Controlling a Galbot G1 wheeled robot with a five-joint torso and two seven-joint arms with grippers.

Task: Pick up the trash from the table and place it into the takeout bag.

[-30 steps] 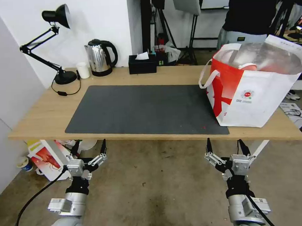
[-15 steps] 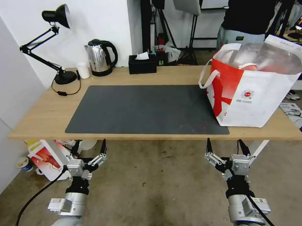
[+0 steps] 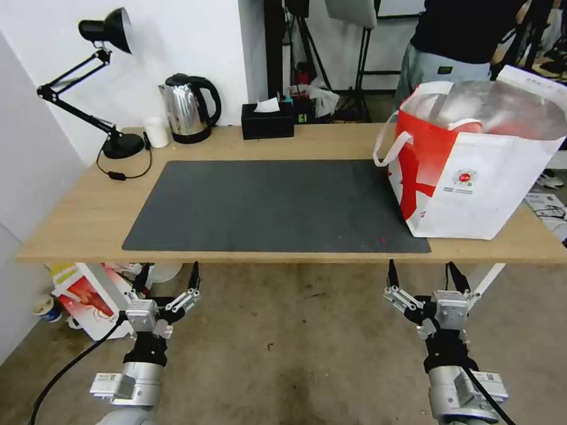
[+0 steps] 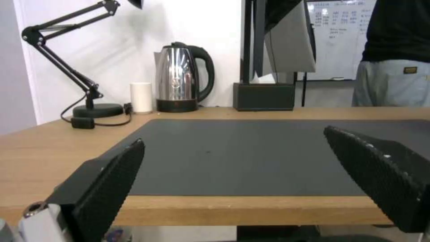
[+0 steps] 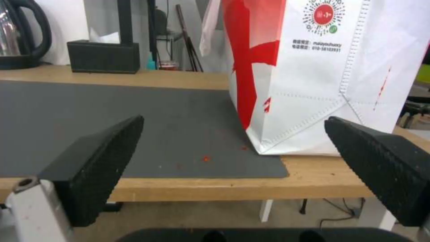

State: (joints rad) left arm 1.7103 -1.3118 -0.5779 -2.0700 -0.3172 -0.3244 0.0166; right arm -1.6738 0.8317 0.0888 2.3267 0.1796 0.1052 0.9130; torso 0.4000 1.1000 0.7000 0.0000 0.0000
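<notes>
Head view: nothing on the long light-wood table (image 3: 77, 215) has moved since a second ago; the boxy white-and-red takeout bag (image 3: 476, 166) stands at its right end.
Left gripper (image 3: 167, 277): still below the front edge, jaws spread.
Right gripper (image 3: 424, 272): likewise, jaws spread.
Left wrist view: fingers (image 4: 107, 188) apart before the dark grey mat (image 4: 233, 154).
Right wrist view: bag straddles the mat corner.

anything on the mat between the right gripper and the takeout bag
A few small red specks. The right gripper, open, hangs below the table's front edge. The takeout bag stands straight beyond it, on the mat's right end.
</notes>
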